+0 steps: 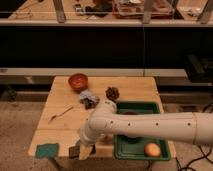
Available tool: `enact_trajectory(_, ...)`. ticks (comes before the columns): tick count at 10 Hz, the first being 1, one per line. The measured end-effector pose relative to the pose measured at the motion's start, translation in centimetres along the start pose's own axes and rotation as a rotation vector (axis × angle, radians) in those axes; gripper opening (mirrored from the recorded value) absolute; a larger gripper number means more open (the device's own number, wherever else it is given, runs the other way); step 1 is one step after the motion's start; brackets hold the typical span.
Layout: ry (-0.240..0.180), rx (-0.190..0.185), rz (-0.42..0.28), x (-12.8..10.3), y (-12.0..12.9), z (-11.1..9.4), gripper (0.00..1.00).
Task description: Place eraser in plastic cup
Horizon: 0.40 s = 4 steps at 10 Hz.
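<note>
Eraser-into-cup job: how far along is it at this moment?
Early. Done: nothing placed. In hand: nothing; the gripper is open above the table. Left: grasp the eraser, lift it and carry it to the plastic cup, which I cannot make out in this view.

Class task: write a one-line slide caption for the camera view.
White arm's gripper over the wooden table's front edge, by the teal pad.
</note>
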Motion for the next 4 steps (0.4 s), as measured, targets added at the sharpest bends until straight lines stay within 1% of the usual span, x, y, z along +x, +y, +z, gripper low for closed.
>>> enact_trajectory(1,-0.004,-0.024,0.000,0.1,0.2,-0.8,0.73)
enact_trajectory(2,0.005,-0.046,0.000,0.3,0.4,-2.1,0.73)
enact_trajectory(3,0.019,-0.053,-0.006,0.5,0.5,-3.0,0.73)
enact_trajectory(4,0.047,-0.049,-0.022,0.7,0.6,-4.2,0.73)
